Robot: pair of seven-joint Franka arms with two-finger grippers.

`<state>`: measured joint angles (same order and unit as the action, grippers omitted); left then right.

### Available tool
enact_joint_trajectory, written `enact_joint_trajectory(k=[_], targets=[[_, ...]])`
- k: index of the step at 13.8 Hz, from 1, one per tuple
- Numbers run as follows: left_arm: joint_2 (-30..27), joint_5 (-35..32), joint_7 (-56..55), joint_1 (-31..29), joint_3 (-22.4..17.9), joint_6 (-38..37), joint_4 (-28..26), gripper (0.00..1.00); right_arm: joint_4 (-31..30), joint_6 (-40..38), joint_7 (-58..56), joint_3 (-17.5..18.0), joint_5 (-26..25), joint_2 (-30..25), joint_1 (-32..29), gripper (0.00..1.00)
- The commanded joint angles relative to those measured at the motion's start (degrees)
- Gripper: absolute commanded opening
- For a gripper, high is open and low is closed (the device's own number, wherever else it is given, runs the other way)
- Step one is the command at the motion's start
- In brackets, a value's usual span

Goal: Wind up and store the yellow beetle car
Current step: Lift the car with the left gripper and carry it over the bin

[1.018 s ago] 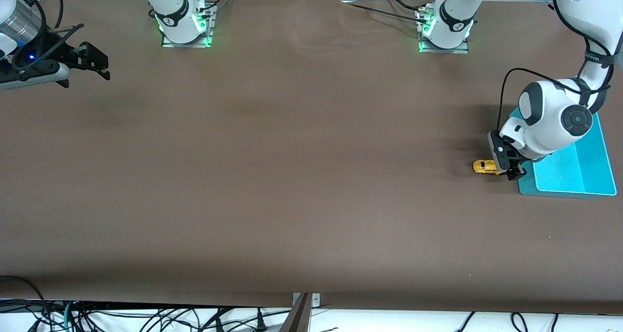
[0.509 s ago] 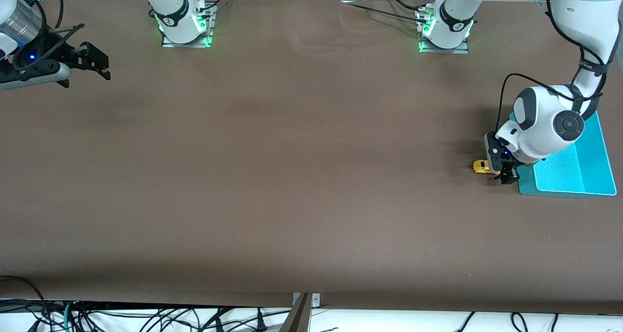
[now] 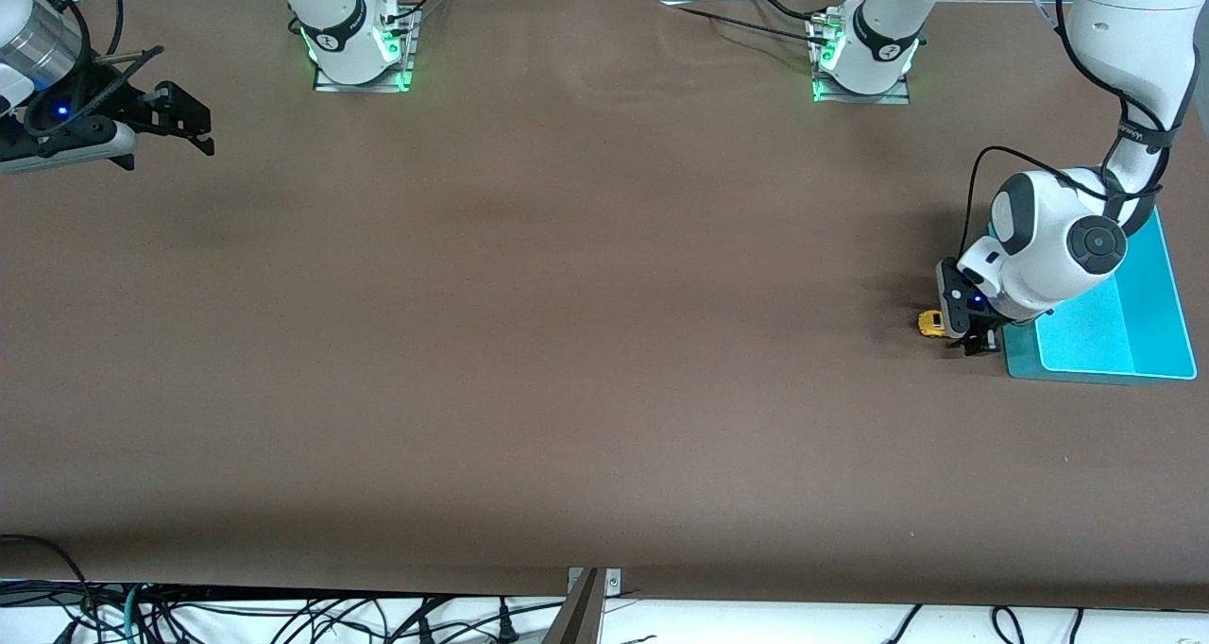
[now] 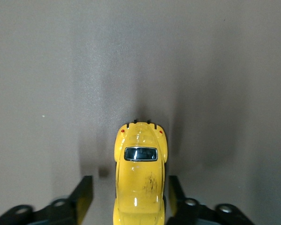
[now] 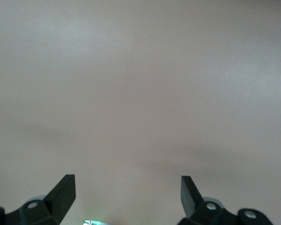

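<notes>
The yellow beetle car (image 3: 930, 323) stands on the brown table at the left arm's end, beside the teal tray. In the left wrist view the car (image 4: 140, 173) lies lengthwise between my left gripper's fingers. My left gripper (image 3: 973, 334) (image 4: 129, 183) is down over the car's tray-side half, still open. One finger (image 4: 174, 190) is close against the car's side. The other finger (image 4: 83, 192) stands a clear gap away. My right gripper (image 3: 184, 120) (image 5: 127, 183) waits open and holds nothing, above the bare table at the right arm's end.
A shallow teal tray (image 3: 1086, 337) lies right beside the car, partly under the left arm's wrist. The two arm bases (image 3: 357, 49) (image 3: 864, 54) stand along the edge of the table farthest from the front camera. Cables hang below the near edge.
My left gripper has come lower over the car and covers more of it, and its fingers have drawn in toward the car's sides. The right arm has not moved.
</notes>
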<state>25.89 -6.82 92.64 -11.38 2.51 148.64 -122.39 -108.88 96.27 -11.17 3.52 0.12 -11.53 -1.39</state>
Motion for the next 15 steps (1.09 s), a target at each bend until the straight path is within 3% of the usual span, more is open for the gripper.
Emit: enact_joint_trajectory(k=[1,2,4,8,12,15], targets=[[0.7,-0.7,1.7,-0.1,0.0,0.8,0.9,0.19,0.2,-0.7,1.2,-0.6,-1.0,-0.2,1.0,1.00],[0.7,-0.6,1.7,-0.1,0.0,0.8,0.9,0.10,0.2,-0.7,1.2,-0.6,-1.0,-0.2,1.0,1.00],[0.7,-0.6,1.7,-0.1,0.0,0.8,1.0,0.00,0.2,-0.6,1.2,-0.6,-1.0,-0.2,1.0,1.00],[-1.9,-0.6,1.6,-0.3,1.2,-1.7,1.5,0.00,0.2,-0.7,1.2,-0.6,-1.0,-0.2,1.0,1.00],[-4.4,0.0,1.8,-0.8,2.5,-17.8,9.8,0.00,0.2,-0.7,1.1,-0.6,-1.0,-0.2,1.0,1.00],[-4.5,0.0,4.1,-1.9,2.6,-25.4,15.0,0.00,0.2,-0.7,1.1,-0.6,-1.0,-0.2,1.0,1.00]])
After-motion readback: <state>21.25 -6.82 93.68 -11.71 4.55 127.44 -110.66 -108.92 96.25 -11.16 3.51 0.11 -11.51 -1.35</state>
